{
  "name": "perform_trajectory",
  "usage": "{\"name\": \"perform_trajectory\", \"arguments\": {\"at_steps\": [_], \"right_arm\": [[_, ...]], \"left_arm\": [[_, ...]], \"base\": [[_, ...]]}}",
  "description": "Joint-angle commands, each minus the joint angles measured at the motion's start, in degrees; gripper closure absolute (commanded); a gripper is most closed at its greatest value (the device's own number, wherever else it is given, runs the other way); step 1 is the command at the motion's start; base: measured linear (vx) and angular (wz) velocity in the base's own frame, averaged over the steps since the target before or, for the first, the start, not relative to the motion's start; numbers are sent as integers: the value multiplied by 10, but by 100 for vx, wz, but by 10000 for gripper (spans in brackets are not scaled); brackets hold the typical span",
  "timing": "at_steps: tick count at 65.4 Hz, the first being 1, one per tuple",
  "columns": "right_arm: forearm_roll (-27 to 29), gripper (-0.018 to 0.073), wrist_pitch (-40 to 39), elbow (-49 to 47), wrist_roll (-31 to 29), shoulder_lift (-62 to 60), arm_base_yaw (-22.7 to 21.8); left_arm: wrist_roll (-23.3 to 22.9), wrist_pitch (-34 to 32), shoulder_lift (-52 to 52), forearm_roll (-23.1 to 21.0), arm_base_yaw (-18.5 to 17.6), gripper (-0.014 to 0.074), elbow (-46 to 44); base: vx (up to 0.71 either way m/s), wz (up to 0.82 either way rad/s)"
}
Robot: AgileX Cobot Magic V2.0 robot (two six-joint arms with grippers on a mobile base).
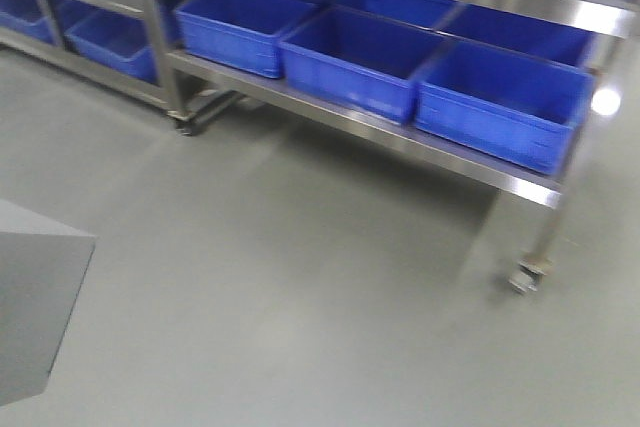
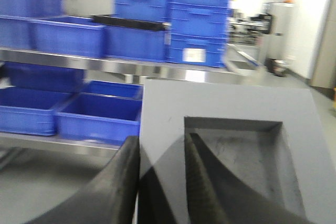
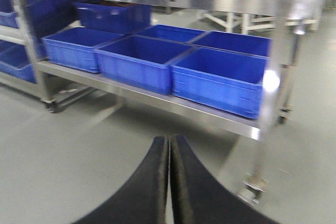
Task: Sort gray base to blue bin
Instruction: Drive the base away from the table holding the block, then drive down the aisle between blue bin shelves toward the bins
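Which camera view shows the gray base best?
The left wrist view: the pale gray cube-shaped block appears large, its square recess visible, with the left gripper shut on one wall. The front view catches only its corner; the right wrist view shows none.

Bottom of the left wrist view, there's the left hand: two dark charcoal fingers, curved like horns, broad at the frame's lower edge and thinning to narrow tips. The one nearer centre shows a finely ribbed pad along its inner face. Right wrist view now, lower centre, the right hand: the same matte black curved pair, smooth-surfaced, blurred at the edges.
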Motion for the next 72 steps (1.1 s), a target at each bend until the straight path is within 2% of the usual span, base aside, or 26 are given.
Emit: {"name": "perform_trajectory", "arguments": {"at_steps": [1,72], "right_arm": [[-5,564,-43,0,-5,0,0],[-5,564,-43,0,-5,0,0]], "left_arm": [[-3,-58,5,-1,-2,451,-16],[-3,-58,5,-1,-2,451,-16]], "base": [[28,71],[31,59]]}}
